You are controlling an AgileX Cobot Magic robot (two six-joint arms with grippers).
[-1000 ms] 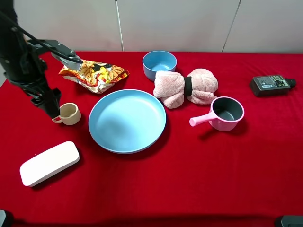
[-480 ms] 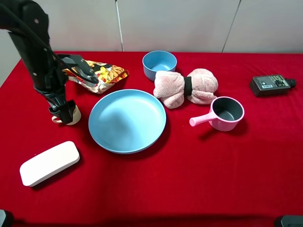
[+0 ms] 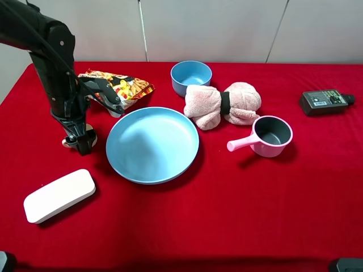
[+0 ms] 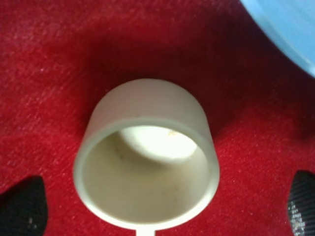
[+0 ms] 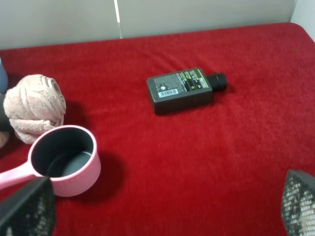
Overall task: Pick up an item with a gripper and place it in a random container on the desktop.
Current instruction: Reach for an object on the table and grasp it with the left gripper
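Exterior high: left tool (image 3: 80, 141) astride cup (image 4: 146, 183); plate (image 3: 152, 145) beside, snack bag (image 3: 128, 88) near.

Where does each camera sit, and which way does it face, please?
Exterior high: above the near edge of the desktop, looking down across it to the wall; the left arm shows.
Left wrist: straight down into the cup, between tips of the open left pincer.
Right wrist: raised, facing the saucepan and black bottle; right pincer tips show.
Shared: exterior and right wrist both see saucepan and black bottle.
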